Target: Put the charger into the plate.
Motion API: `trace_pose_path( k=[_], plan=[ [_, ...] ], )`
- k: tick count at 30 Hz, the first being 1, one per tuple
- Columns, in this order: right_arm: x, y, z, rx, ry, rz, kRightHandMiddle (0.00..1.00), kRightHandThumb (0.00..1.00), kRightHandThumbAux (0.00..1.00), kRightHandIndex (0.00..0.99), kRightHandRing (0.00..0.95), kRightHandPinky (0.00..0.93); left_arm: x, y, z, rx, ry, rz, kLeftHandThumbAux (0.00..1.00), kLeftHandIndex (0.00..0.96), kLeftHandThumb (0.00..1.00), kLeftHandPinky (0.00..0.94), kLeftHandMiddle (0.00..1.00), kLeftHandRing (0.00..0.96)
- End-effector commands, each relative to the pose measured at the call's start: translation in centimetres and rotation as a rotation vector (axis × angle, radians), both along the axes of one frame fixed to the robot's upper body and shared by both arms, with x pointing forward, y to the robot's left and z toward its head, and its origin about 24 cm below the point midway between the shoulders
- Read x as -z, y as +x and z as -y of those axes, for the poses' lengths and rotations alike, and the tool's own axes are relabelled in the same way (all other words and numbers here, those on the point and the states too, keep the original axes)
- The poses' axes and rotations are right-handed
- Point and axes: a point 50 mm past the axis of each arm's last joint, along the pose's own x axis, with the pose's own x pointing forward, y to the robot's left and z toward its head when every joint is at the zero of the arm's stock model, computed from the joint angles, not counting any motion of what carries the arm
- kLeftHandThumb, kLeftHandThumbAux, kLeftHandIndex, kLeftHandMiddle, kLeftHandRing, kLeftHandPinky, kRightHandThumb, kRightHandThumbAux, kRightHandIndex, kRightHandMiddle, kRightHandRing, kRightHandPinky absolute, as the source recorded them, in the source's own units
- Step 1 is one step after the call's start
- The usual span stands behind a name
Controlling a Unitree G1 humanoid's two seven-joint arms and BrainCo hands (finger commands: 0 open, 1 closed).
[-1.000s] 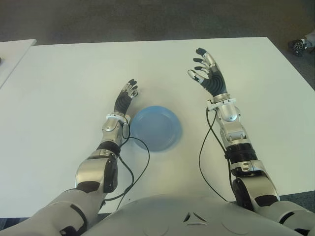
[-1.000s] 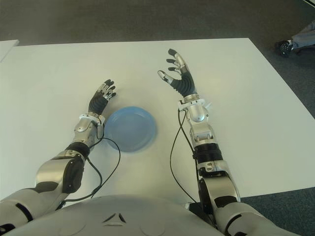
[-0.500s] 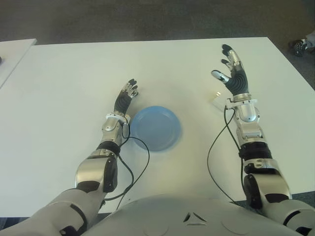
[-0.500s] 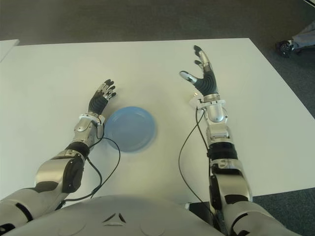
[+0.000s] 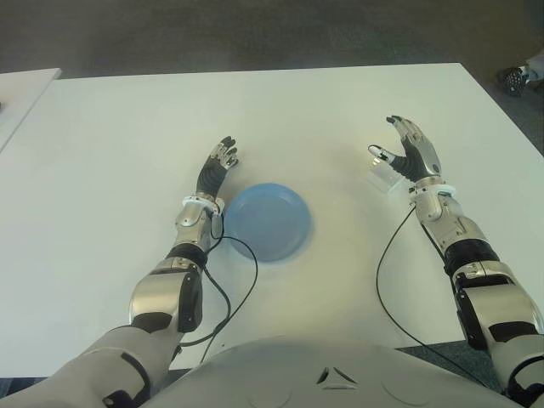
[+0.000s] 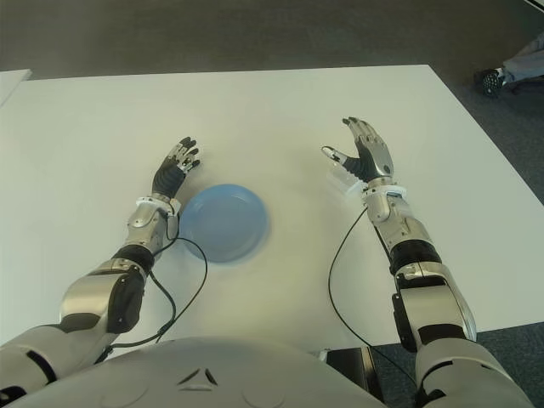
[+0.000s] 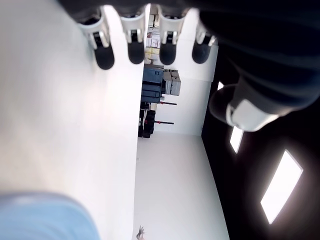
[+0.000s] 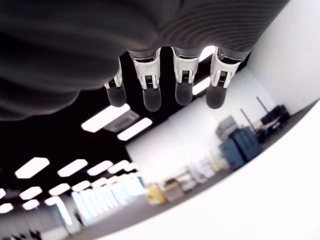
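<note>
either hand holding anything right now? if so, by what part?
Nothing is held. The right hand is open beside the white charger on the table, fingers spread, not closed on it. The left hand is open too, next to the blue plate.

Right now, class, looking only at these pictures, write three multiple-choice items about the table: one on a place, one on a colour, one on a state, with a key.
1. Where does the charger lie?
A. In the plate
B. On the table beside the right hand's thumb
C. Under the left hand

2. What colour is the plate?
A. Red
B. Blue
C. Black

3. How is the right hand?
A. Fingers spread, holding nothing
B. Closed round the charger
C. Pressed flat inside the plate

Key: 1 B, the small white block shows on the white table just by the thumb, well right of the plate. 2 B, the dish is pale blue. 3 A, the right wrist view shows straight fingers with nothing between them. The left hand, also open, shows just left of the plate.
</note>
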Motion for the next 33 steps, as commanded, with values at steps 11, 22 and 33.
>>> trace_pose_path(
  k=[11, 22, 33],
  plan=[
    [2.9, -0.1, 0.8, 0.089, -0.177, -0.173, 0.0, 0.332, 0.094, 0.0, 0.0, 0.0, 2.1, -1.5, -0.1, 0.004, -0.017, -0.117, 0.534, 0.0, 0.089, 0.016, 0.0, 0.0],
    [3.6, -0.2, 1.0, 0.11, -0.185, -0.253, 0.0, 0.343, 0.104, 0.0, 0.0, 0.0, 2.1, -1.5, -0.2, 0.009, -0.021, -0.115, 0.536, 0.0, 0.079, 0.015, 0.0, 0.0],
    [4.4, -0.4, 0.8, 0.103, -0.214, -0.312, 0.0, 0.354, 0.107, 0.0, 0.0, 0.0, 2.1, -1.6, -0.3, 0.01, -0.019, -0.114, 0.523, 0.0, 0.072, 0.013, 0.0, 0.0]
  ],
)
